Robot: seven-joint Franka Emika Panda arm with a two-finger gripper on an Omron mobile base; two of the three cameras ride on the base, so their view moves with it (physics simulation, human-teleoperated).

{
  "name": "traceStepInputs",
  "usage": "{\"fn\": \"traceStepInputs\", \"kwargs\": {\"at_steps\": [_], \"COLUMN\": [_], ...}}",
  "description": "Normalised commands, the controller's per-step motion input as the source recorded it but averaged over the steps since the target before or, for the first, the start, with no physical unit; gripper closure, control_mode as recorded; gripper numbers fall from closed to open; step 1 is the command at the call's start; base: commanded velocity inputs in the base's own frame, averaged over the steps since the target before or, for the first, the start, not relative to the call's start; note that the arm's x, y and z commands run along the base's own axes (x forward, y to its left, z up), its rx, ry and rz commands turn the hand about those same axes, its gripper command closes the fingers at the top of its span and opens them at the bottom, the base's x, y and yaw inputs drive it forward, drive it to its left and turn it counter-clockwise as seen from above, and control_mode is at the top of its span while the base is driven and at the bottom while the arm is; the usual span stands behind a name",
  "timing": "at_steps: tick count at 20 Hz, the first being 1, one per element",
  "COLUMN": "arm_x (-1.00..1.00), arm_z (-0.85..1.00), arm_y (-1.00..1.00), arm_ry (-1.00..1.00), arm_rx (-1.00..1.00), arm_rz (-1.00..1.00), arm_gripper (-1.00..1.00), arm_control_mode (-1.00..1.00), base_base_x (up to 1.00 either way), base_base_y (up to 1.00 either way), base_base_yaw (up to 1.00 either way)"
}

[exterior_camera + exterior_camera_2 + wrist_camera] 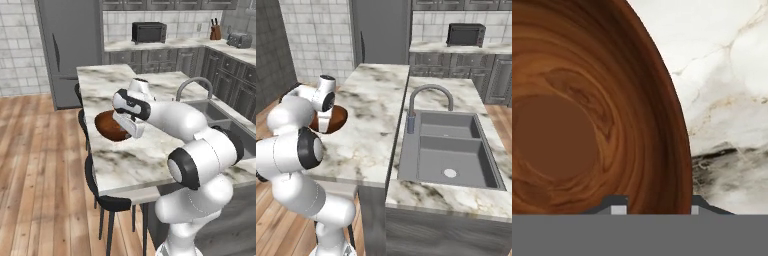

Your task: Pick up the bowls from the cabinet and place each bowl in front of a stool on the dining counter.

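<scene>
My gripper point(654, 209) is open around the bowl point(109, 125) rim at its 3 o'clock, over the counter point(135, 160) edge above a stool point(107, 200). I'd judge it rigid, light and smooth, so the thin rim is the only purchase.

We saw the counter point(150, 155) marble bare around the bowl point(109, 125), which sat near the stool-side edge. The gripper point(654, 206) straddled the bowl's rim, one finger point(618, 204) inside and one outside, so that wall blocked any sideways pass. Across the top, the faucet point(428, 97) rose and the sink point(451, 150) dropped away. Stools point(107, 200) crowded the floor along the near edge.
</scene>
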Motion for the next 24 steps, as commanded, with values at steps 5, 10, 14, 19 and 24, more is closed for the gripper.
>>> {"fn": "traceStepInputs", "kwargs": {"at_steps": [5,10,14,19,24], "arm_x": [0.23,0.08,0.03,0.00,0.00], "arm_z": [-0.46,-0.55,-0.20,0.00,0.00], "arm_y": [0.00,0.06,0.05,0.02,-0.01], "arm_ry": [0.13,0.09,0.15,0.05,0.00], "arm_rx": [0.00,0.00,0.00,0.00,0.00], "arm_rz": [0.05,0.02,0.00,0.00,0.00], "arm_gripper": [1.00,1.00,1.00,-1.00,-1.00], "arm_control_mode": [-1.00,-1.00,-1.00,-1.00,-1.00], "base_base_x": [0.00,0.00,0.00,0.00,0.00], "base_base_y": [0.00,0.00,0.00,0.00,0.00], "base_base_yaw": [0.00,0.00,0.00,0.00,0.00]}}
